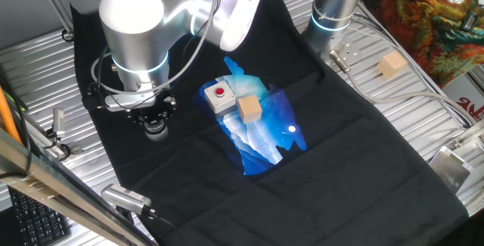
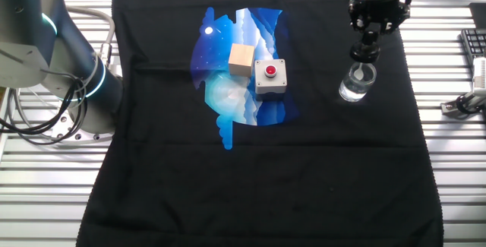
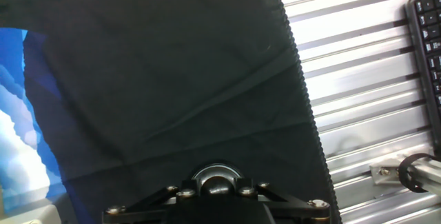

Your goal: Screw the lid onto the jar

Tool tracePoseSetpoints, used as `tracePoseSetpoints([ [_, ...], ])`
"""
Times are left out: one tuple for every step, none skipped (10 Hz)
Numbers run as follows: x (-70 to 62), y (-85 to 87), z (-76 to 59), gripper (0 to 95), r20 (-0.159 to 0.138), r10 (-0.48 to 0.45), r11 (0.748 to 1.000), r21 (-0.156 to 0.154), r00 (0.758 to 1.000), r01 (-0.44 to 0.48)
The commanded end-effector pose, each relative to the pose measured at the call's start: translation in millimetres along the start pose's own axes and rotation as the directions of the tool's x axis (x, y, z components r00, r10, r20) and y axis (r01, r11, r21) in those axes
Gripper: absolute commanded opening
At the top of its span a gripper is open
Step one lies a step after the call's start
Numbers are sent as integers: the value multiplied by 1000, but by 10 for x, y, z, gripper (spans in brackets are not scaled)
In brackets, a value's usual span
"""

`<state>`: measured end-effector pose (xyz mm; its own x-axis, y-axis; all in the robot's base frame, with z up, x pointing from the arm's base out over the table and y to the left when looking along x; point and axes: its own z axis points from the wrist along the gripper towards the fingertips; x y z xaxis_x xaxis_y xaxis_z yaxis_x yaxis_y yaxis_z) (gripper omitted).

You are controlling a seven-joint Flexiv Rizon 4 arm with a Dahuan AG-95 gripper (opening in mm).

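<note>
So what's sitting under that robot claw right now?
The clear jar hangs above the black cloth under the gripper, which holds the black lid on its mouth. Any contents aren't discernible.

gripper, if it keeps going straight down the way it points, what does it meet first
Most likely the black cloth: the gripper, holding the jar by its lid, points down right above it. Exact alignment is hard to judge from these angles.

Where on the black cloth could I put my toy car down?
The near half of the black cloth, below the grey button box and wooden cube, is bare. It is not crowded by the jar under the gripper.
</note>
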<state>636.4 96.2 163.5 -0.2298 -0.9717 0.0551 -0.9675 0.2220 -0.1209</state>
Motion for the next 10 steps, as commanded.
tracePoseSetpoints([
  [-7, 0, 2, 0, 3, -9, 1000, -4, 1000, 9],
  [-7, 0, 2, 0, 0, -9, 1000, -3, 1000, 9],
  [-7, 0, 2, 0, -2, -10, 1000, -4, 1000, 10],
  [-7, 0, 2, 0, -5, -17, 1000, -4, 1000, 17],
  [-7, 0, 2, 0, -3, -19, 1000, -6, 1000, 19],
  [-7, 0, 2, 0, 0, -18, 1000, -8, 1000, 18],
  [-7, 0, 2, 0, 1, -19, 1000, -8, 1000, 19],
  [-7, 0, 2, 0, 4, -19, 1000, -9, 1000, 19],
  [-7, 0, 2, 0, 7, -20, 1000, -11, 1000, 20],
  [-7, 0, 2, 0, 8, -19, 1000, -11, 1000, 19],
])
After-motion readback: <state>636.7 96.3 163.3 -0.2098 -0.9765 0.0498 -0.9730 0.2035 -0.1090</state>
